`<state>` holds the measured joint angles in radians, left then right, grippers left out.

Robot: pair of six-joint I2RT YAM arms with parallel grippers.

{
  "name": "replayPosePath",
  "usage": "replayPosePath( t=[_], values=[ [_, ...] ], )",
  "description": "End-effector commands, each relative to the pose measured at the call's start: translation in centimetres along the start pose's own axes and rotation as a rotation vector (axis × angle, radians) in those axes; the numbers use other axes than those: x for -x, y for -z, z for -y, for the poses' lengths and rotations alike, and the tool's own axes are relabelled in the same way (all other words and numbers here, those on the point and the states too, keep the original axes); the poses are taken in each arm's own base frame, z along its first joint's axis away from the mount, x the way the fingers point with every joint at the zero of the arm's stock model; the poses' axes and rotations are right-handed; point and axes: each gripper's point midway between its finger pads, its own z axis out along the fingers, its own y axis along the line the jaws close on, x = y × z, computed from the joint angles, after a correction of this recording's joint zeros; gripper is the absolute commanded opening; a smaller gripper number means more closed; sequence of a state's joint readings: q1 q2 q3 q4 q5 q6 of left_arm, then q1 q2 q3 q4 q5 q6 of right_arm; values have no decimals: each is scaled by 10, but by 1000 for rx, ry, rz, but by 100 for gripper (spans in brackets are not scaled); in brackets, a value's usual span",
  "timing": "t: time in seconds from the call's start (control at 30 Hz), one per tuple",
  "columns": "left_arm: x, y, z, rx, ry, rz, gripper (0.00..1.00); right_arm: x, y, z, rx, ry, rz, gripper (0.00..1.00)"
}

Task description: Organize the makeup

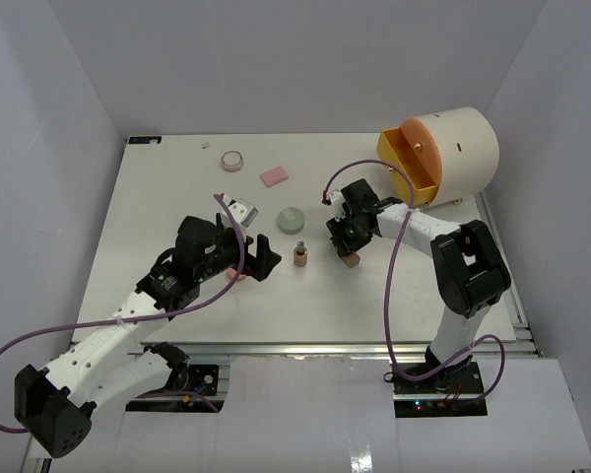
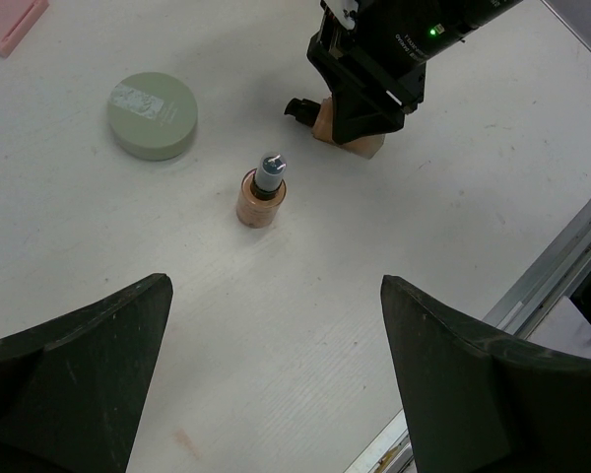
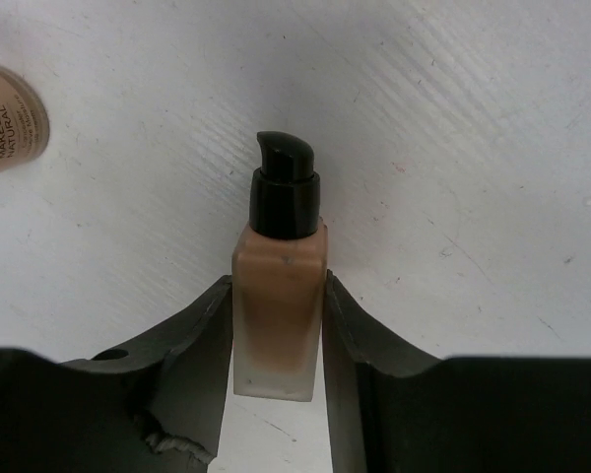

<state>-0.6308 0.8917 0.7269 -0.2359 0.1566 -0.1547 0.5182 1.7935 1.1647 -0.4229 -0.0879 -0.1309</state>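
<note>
My right gripper [image 3: 276, 284] is shut on a beige bottle [image 3: 279, 315] with a black pump cap, which lies on the white table [image 1: 177, 197]; both fingers press its sides. From above, that gripper [image 1: 347, 246] and the bottle [image 1: 351, 261] sit right of centre. A tiny brown bottle [image 1: 300, 255] [image 2: 261, 193] stands upright between the arms. Behind it lies a grey-green compact [image 1: 292, 219] [image 2: 153, 115]. My left gripper [image 1: 261, 258] [image 2: 276, 286] hangs open over bare table, with a pink disc [image 1: 238, 275] partly hidden under it.
A pink pad [image 1: 274, 176] and a small round jar [image 1: 233, 159] lie at the back. The cream drum case [image 1: 463, 148] with its orange drawer [image 1: 411, 163] pulled open stands at the back right. A printed peach cylinder [image 3: 5, 113] shows at the right wrist view's left edge.
</note>
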Motion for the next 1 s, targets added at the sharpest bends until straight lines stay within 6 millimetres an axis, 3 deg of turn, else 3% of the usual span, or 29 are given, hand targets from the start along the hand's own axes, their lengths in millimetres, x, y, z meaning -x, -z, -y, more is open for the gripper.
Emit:
replayPosePath(
  t=[0.0,0.1,0.33,0.4,0.53,0.7,0.97],
  values=[
    [9,6,0,5,-5,30,98,17,8,4,-5,64,21,22],
    [8,6,1,3,-5,30,98,33,26,9,-36,111,51,9],
    [9,6,2,-7,-5,30,98,113,136,40,-192,250,350,9],
    [9,7,3,-8,-5,32,98,132,169,64,-255,254,423,13],
    [9,7,3,-10,-4,31,98,149,200,117,-348,189,470,14],
    [8,6,3,-10,-2,27,98,167,223,167,-428,125,514,20],
    [6,5,1,-2,-1,22,98,185,206,205,-486,72,494,36]
  ],
)
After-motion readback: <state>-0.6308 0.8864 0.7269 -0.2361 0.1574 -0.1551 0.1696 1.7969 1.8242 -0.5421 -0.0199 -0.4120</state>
